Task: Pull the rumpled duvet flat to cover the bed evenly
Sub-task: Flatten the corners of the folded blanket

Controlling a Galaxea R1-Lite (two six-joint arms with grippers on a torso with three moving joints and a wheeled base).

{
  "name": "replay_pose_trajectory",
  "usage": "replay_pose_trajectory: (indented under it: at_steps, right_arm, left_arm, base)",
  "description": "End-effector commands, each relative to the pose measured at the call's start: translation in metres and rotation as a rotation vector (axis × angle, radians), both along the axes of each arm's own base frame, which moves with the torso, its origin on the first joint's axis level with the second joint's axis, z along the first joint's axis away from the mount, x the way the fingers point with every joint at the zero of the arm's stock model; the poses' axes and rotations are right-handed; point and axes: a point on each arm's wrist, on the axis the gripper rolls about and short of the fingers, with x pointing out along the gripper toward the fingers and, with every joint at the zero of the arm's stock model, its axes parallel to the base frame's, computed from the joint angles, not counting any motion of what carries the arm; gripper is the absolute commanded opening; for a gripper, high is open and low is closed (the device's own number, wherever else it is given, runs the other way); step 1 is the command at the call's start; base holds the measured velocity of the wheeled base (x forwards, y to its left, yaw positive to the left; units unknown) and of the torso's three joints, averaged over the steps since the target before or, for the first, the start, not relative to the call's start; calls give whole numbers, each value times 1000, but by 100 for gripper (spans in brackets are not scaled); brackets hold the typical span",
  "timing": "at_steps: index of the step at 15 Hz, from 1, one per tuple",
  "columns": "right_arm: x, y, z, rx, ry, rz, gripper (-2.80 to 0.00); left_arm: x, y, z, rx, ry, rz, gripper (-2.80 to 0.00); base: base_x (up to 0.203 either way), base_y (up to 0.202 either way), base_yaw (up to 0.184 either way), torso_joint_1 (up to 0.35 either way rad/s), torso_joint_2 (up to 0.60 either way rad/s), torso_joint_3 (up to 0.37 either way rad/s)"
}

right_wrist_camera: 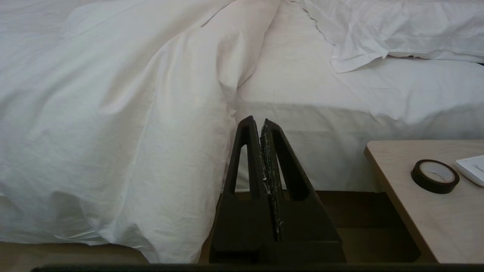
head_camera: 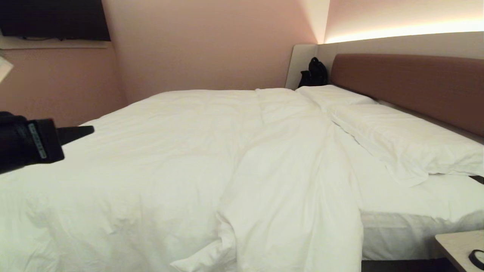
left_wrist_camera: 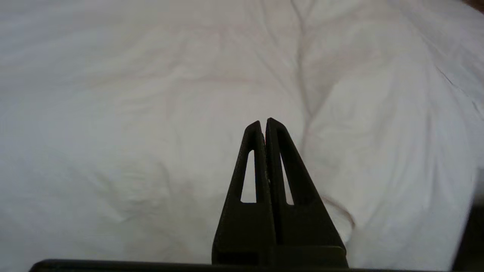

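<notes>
The puffy white duvet [head_camera: 170,158] lies over most of the bed [head_camera: 408,223], wrinkled, with a raised fold running from near the pillows down to the near side, where it hangs over the mattress edge [right_wrist_camera: 113,151]. Bare sheet shows between that fold and the pillows. My left gripper [head_camera: 90,130] is shut and empty, held above the duvet's left part and pointing across it; the wrist view shows its closed tips [left_wrist_camera: 263,122] over rumpled duvet [left_wrist_camera: 151,113]. My right gripper [right_wrist_camera: 256,121] is shut and empty, low beside the bed near the hanging duvet.
Two flat white pillows [head_camera: 408,139] lie along the reddish-brown headboard [head_camera: 412,83]. A black bag [head_camera: 314,73] sits in the far corner. A light wooden bedside table [right_wrist_camera: 427,196] at the near right carries a roll of dark tape [right_wrist_camera: 435,175] and a white object [right_wrist_camera: 472,168].
</notes>
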Motion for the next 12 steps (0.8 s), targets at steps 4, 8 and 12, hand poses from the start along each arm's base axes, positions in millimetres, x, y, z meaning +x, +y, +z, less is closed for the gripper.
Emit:
replay_pose_trajectory:
  at_steps: [4, 8, 12]
  right_arm:
    - [0, 0, 0, -1, 0, 1, -280]
    - [0, 0, 0, 0, 0, 1, -280]
    - [0, 0, 0, 0, 0, 1, -280]
  left_arm:
    - [-96, 8, 10, 71, -240, 202, -280]
    - [-150, 11, -11, 149, -361, 303, -280]
    - [-180, 12, -31, 171, -388, 338, -280]
  base:
    - [0, 0, 0, 0, 0, 0]
    - [0, 0, 0, 0, 0, 0]
    - [0, 0, 0, 0, 0, 0]
